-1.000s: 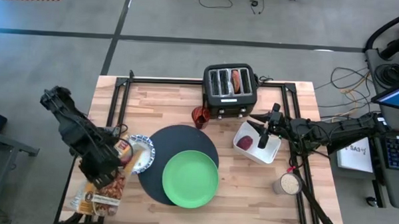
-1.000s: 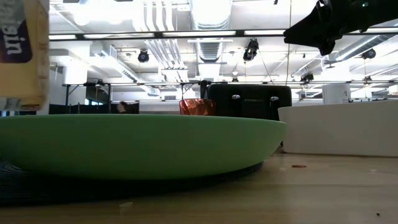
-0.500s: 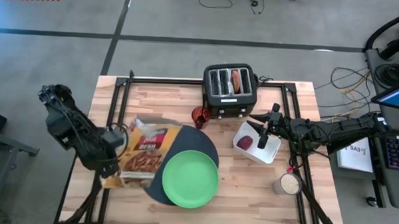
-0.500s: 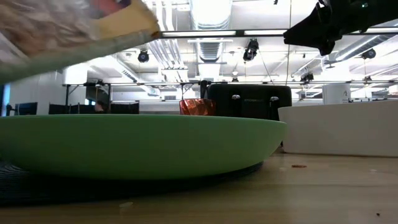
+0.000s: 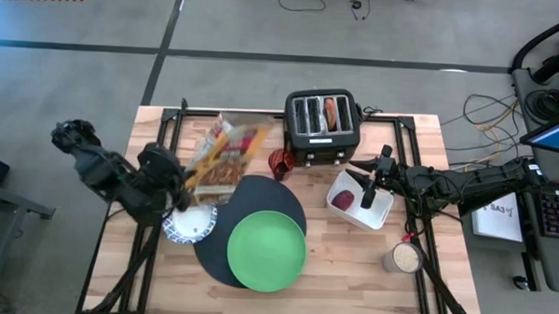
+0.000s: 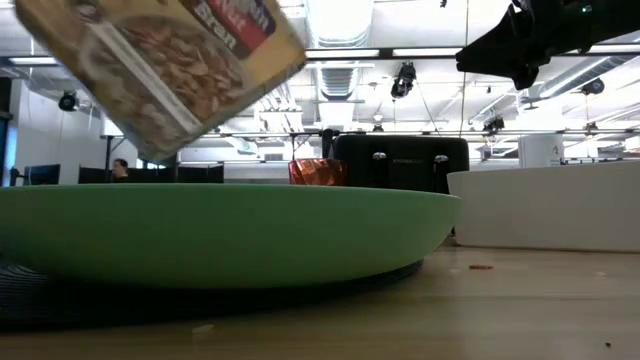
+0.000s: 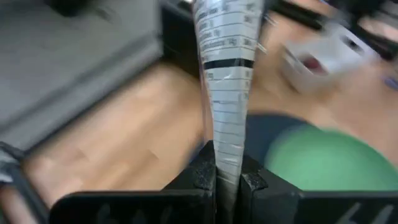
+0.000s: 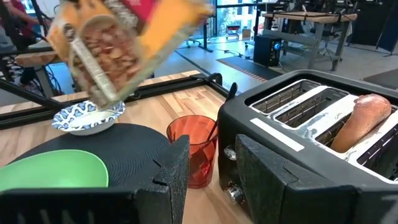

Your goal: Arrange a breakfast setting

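My left gripper is shut on a yellow cereal bag, held tilted in the air beyond the small blue-and-white bowl. The bowl stands at the left rim of the round black mat. The lime-green plate lies on the mat's near part. My right gripper is open and empty above the white tray, which holds the dark-red lump. The spoon and the bagel do not show plainly. My left gripper pinches the bag's thin edge between its two fingers, at the bag's end nearest the arm. The bag is lifted clear and runs slanting from the fingers toward the table's far right, beyond the bowl.
The black four-slot toaster stands at the far edge with a brown piece in one slot. A red cup stands before it. A small jar stands near the right front. Black rails frame the table.
My left gripper has moved from the near left toward the far edge and turned. The bag has swung round from pointing at the near edge, across the bowl, and now points toward the far right. The bowl shows uncovered again.
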Action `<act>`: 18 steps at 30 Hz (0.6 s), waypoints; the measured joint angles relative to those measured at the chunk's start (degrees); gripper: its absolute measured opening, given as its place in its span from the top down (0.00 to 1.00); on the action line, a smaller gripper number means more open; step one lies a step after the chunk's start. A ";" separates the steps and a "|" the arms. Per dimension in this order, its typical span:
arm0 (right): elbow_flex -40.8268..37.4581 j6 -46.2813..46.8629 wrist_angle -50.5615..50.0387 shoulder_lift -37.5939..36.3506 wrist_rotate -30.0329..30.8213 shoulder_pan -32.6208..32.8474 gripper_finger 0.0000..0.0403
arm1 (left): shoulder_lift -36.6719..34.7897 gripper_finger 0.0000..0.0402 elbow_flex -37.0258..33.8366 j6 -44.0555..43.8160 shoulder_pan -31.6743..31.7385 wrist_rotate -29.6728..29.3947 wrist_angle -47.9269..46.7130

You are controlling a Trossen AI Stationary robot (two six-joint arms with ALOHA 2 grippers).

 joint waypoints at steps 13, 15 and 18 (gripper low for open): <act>0.00 0.03 -0.02 0.00 -0.01 0.00 0.70 | -0.74 1.00 -22.65 0.28 13.99 -14.68 7.93; 0.00 0.50 -0.01 0.00 -0.01 0.00 0.70 | -0.74 1.00 -25.98 0.22 13.90 -17.48 11.59; 0.00 0.57 0.00 0.00 0.00 0.00 0.70 | -0.76 1.00 -31.18 -1.41 13.92 -20.85 16.41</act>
